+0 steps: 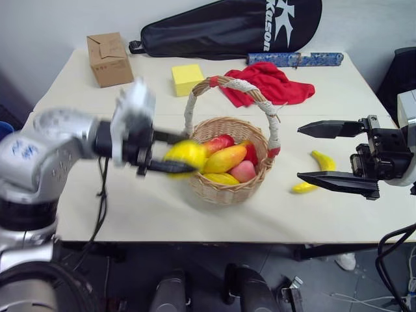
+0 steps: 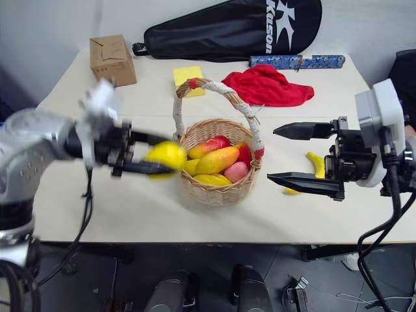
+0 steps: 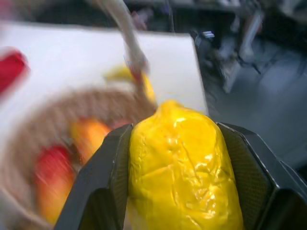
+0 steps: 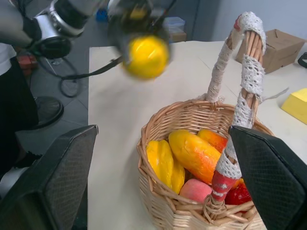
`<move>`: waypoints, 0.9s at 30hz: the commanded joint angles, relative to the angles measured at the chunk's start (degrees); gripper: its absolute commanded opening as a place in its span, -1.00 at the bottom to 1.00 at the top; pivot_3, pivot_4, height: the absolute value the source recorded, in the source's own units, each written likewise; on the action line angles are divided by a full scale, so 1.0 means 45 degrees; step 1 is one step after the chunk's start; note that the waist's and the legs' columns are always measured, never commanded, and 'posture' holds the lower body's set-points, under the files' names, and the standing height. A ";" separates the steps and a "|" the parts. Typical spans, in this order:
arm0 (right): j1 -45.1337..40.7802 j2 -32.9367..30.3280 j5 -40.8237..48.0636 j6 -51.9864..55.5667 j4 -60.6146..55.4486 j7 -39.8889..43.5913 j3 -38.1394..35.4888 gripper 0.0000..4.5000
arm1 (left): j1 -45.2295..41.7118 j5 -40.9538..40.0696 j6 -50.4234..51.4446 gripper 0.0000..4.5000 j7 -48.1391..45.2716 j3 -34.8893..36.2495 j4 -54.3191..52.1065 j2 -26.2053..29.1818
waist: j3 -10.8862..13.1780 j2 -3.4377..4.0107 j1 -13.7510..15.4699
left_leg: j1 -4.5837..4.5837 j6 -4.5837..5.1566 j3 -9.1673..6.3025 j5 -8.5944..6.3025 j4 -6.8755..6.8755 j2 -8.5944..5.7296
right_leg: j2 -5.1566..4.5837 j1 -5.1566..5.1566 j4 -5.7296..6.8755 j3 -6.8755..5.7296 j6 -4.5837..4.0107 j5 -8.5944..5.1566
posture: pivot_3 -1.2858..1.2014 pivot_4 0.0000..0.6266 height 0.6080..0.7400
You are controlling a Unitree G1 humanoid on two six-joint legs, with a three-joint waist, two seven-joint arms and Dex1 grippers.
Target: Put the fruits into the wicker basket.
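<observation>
Now left gripper [image 1: 170, 156] jaws clamp one lemon [image 1: 186, 156]; right gripper [image 1: 311, 153] jaws spread, empty.

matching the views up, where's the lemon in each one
Left eye: lemon left of the basket, in the left pincer.
Right eye: again left of the basket.
Left wrist: centre, between the fingers.
Right wrist: upper middle, above the table.
Shared landmark: the basket.
</observation>
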 commanded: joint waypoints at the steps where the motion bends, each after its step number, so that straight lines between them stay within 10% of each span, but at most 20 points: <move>1: 0.0212 0.0000 -0.0180 -0.0331 -0.0228 -0.0124 -0.0511 1.00 | -0.0703 0.2187 -0.0919 0.07 0.1263 -0.1830 0.1028 -0.0431 | 0.0000 -0.0001 -0.0054 | -0.0001 0.0000 0.0003 0.0000 0.0000 -0.0001 | 0.0003 -0.0002 -0.0005 0.0000 0.0003 0.0001 | 0.03 -0.52 1.00; 6: 0.0643 0.0091 -0.0238 -0.0366 -0.0394 -0.0513 -0.0810 1.00 | -0.0515 0.4067 -0.2842 0.07 0.1065 -0.3611 0.2100 -0.0970 | 0.0001 -0.0003 -0.0144 | 0.0005 -0.0025 0.0050 0.0005 -0.0017 0.0012 | 0.0048 -0.0050 0.0004 0.0069 -0.0005 -0.0004 | 0.03 -0.52 1.00; 10: 0.1204 0.0114 -0.0416 -0.0408 -0.0536 -0.0633 -0.1099 1.00 | -0.0190 0.4166 -0.3095 0.56 0.0724 -0.3532 0.2063 -0.0994 | 0.0001 -0.0003 -0.0103 | -0.0004 -0.0022 0.0047 0.0003 -0.0007 0.0017 | 0.0040 -0.0054 0.0001 0.0066 -0.0007 -0.0005 | 0.03 -0.52 1.00; 13: 0.1682 0.0120 -0.0631 -0.0452 -0.0498 -0.0889 -0.1390 1.00 | -0.0003 0.3734 -0.3233 0.93 0.0527 -0.2771 0.1745 -0.0907 | 0.0002 -0.0003 -0.0077 | 0.0000 -0.0015 0.0047 0.0001 -0.0005 0.0013 | 0.0032 -0.0052 0.0002 0.0069 -0.0007 -0.0005 | 0.03 -0.52 1.00; 18: 0.3102 -0.0020 -0.1892 -0.0723 -0.0043 -0.1189 -0.1996 1.00 | 0.1358 0.0940 -0.2801 0.97 -0.1087 -0.0150 -0.0117 -0.0165 | 0.0001 -0.0003 -0.0092 | -0.0002 -0.0018 0.0045 0.0000 -0.0003 0.0022 | 0.0025 -0.0052 0.0008 0.0070 -0.0008 -0.0005 | 0.03 -0.52 1.00; 27: 0.2216 -0.1070 -0.9238 -0.6180 0.4099 -0.0532 0.3217 1.00 | 0.3537 -0.2900 -0.0886 0.97 -0.3277 0.2399 -0.2230 0.2731 | 0.0000 -0.0001 -0.0291 | 0.0020 -0.0018 0.0064 0.0006 0.0004 0.0006 | 0.0031 -0.0045 0.0015 0.0093 0.0002 -0.0007 | 0.03 -0.52 1.00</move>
